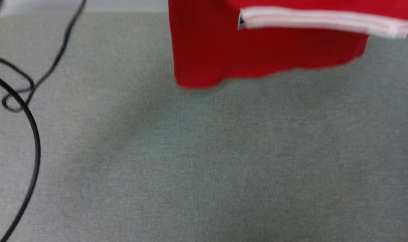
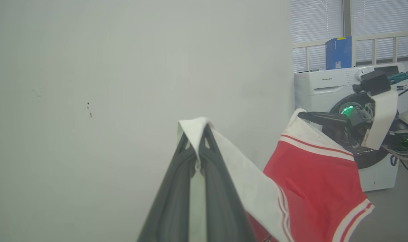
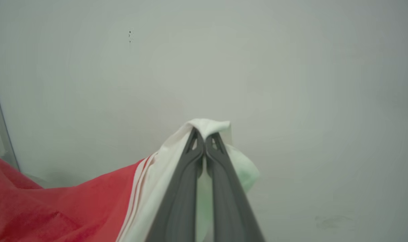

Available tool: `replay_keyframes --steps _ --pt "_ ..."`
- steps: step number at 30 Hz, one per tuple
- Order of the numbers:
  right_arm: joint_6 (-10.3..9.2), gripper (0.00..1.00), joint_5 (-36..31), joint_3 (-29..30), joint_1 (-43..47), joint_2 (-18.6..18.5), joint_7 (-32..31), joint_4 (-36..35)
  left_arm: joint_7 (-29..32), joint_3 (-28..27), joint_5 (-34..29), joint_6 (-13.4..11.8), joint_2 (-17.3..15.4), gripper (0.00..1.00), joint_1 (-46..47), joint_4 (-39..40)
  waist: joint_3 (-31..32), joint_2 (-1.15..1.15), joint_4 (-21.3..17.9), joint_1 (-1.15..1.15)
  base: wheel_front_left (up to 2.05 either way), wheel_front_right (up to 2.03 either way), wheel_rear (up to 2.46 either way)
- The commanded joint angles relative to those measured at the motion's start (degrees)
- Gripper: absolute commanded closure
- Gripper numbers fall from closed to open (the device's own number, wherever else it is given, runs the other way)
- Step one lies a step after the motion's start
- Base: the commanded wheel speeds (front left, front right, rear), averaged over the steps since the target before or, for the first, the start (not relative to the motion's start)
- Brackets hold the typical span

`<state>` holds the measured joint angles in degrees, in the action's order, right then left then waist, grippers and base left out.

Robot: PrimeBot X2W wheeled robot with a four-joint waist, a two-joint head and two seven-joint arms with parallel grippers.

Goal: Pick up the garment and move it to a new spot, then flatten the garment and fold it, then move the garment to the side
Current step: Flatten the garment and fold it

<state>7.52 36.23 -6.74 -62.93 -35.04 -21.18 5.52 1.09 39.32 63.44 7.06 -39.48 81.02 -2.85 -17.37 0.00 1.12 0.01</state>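
While aloft, garment [image 2: 318,174] between closed jaws

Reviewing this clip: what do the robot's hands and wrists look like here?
Left hand and right hand each have two long, dark grey fingers tapering to tips with small triangular cut-outs. In the left wrist view, the right arm's wrist has a pale shell, a green light, and a black block with a teal cable on top.
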Motion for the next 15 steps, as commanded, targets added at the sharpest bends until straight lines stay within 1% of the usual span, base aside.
replay_keyframes --steps 1,4,10,15 --pt "-0.06 1.0 -0.7 -0.6 -3.0 0.7 0.8 1.4 -0.3 -0.3 -0.6 0.2 0.6 1.0 2.1 -1.1 -4.7 0.0 0.5 -0.01 0.0 0.0 0.0" --pt "-0.06 1.0 -2.0 -1.7 -10.6 1.6 2.7 5.8 -1.4 -0.9 -2.2 0.3 1.9 1.0 6.8 -4.2 -7.8 0.0 0.7 -0.01 0.0 0.0 0.0" --pt "-0.06 1.0 -4.7 -4.1 -23.0 2.4 6.3 14.2 -3.3 -1.6 -4.8 0.3 3.2 1.0 14.1 -10.6 -12.8 0.0 1.1 -0.01 0.0 0.0 0.0" --pt "-0.06 1.0 -5.8 -6.3 -29.9 3.7 9.8 21.6 -5.2 -1.5 -6.2 0.3 3.7 1.0 17.3 -14.7 -15.7 0.0 1.1 -0.01 0.0 0.0 0.0"
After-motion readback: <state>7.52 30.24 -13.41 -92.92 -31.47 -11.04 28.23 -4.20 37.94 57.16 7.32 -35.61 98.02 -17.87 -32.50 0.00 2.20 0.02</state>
